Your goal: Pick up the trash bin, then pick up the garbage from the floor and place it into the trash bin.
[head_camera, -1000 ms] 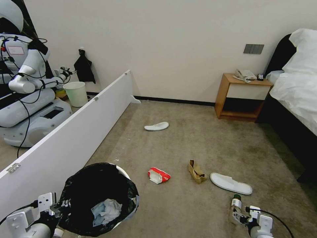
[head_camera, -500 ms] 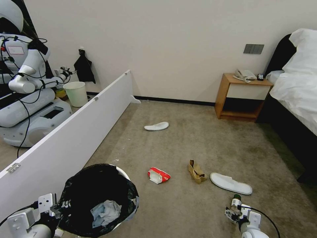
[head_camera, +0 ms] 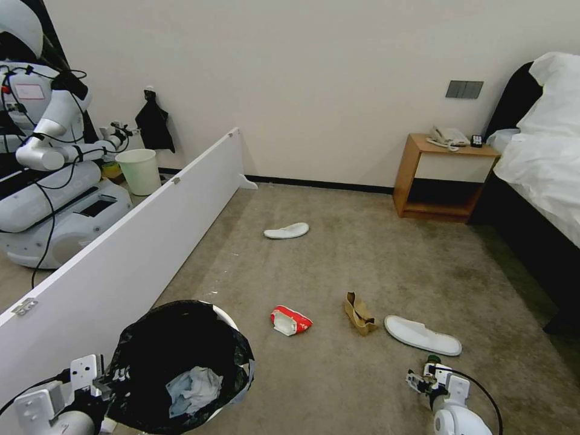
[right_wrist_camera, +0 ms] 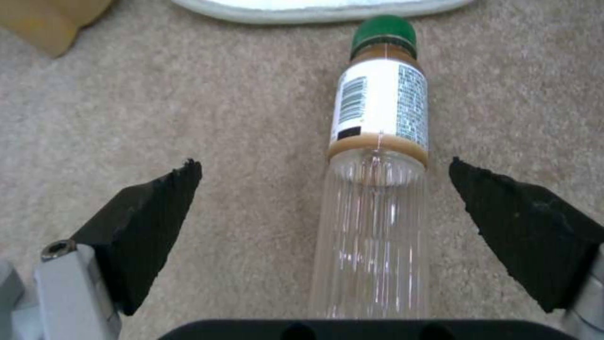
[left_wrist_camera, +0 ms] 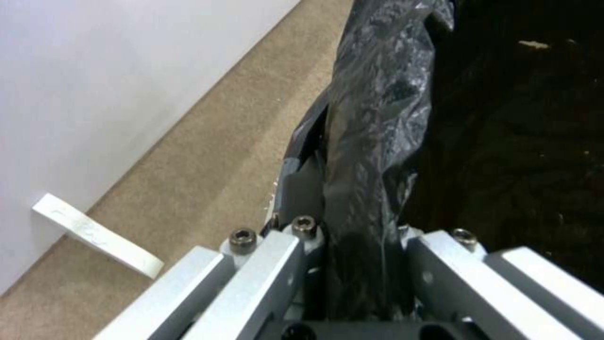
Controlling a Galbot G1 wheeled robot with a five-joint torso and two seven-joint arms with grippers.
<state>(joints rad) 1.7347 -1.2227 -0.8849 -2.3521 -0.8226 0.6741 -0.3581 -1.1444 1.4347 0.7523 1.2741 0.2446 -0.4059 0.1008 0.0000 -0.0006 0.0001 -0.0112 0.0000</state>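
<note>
Left gripper (left_wrist_camera: 352, 264) clamped on bag-covered rim of trash bin (head_camera: 181, 356), bottom left of head view; crumpled tissue (head_camera: 193, 386) inside bin. Right gripper (right_wrist_camera: 324, 189) low over carpet (head_camera: 362, 254), fingers (right_wrist_camera: 151, 222) spread wide either side of clear bottle (right_wrist_camera: 377, 189), green cap pointing away. Beyond: white slipper (head_camera: 423, 335), brown paper bag (head_camera: 359, 314), red-white wrapper (head_camera: 290, 320). Second slipper (head_camera: 286, 231) farther off.

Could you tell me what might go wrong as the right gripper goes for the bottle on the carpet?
The bottle lies off-centre between the open right gripper pads, so closing could roll the smooth round body aside. The left gripper pinches only the trash bin rim and bag, which might slip or tilt.
</note>
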